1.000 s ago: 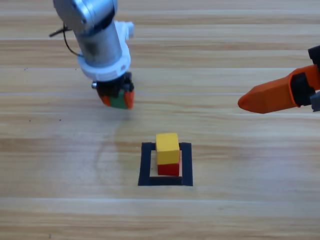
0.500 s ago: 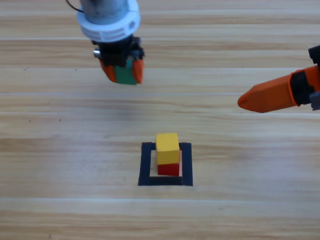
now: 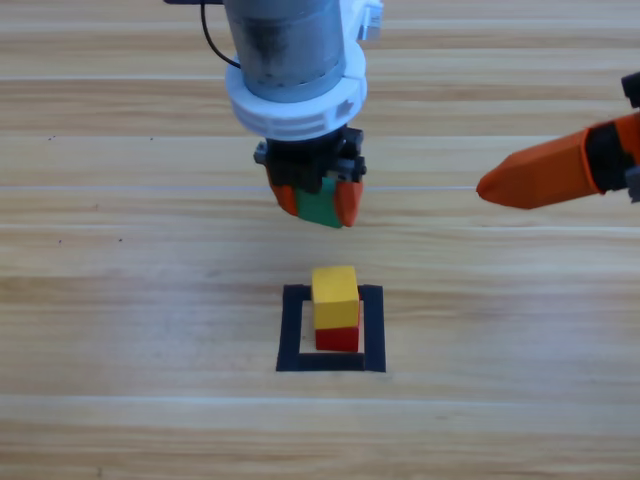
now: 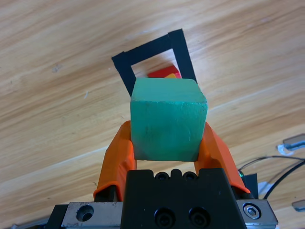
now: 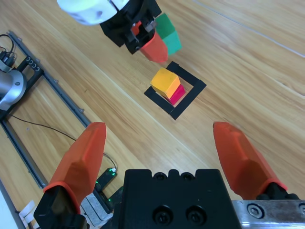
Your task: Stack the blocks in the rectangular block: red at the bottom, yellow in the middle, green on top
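The yellow cube point(image 3: 335, 294) sits on the red cube point(image 3: 338, 338) inside the black tape square point(image 3: 290, 330). My left gripper point(image 3: 319, 203) hangs in the air just behind and slightly left of that stack, shut on the teal-green cube point(image 3: 319, 206). In the left wrist view the green cube point(image 4: 167, 119) fills the space between the orange jaws, with the tape square point(image 4: 122, 63) and a sliver of the red cube point(image 4: 157, 73) beyond it. My right gripper point(image 3: 480, 188) waits at the right edge, open, well clear of the stack point(image 5: 167, 85).
Bare wooden tabletop lies all around the tape square. In the right wrist view a metal rail point(image 5: 28, 90) and cables run along the table's edge.
The left gripper, still holding the green cube, has travelled right and forward toward the stack and risen toward the camera. The right gripper has barely moved.
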Action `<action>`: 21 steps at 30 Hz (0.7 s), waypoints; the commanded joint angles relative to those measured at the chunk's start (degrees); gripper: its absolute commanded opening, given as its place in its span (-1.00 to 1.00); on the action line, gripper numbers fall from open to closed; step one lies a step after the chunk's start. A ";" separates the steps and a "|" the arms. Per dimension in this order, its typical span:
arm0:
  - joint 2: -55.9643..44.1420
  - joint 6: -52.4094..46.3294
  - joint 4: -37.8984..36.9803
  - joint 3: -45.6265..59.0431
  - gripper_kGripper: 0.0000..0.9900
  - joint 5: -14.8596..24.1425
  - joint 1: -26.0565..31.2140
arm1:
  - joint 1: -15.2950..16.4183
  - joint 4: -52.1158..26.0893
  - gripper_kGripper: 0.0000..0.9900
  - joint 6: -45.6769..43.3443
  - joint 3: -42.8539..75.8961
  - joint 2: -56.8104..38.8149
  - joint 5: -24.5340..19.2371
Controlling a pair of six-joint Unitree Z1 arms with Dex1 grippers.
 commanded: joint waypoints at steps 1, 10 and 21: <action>-1.71 0.02 0.39 0.93 -1.00 -1.89 -2.27 | -0.97 2.58 1.00 -1.49 -2.45 1.17 -0.62; -1.71 -7.89 0.39 2.60 -1.00 -0.83 -2.54 | -0.97 2.85 1.00 -1.75 -1.04 1.61 -1.50; -2.06 -21.51 0.39 5.68 -1.00 2.24 -6.05 | -0.97 2.85 1.00 -3.68 0.89 1.43 -2.21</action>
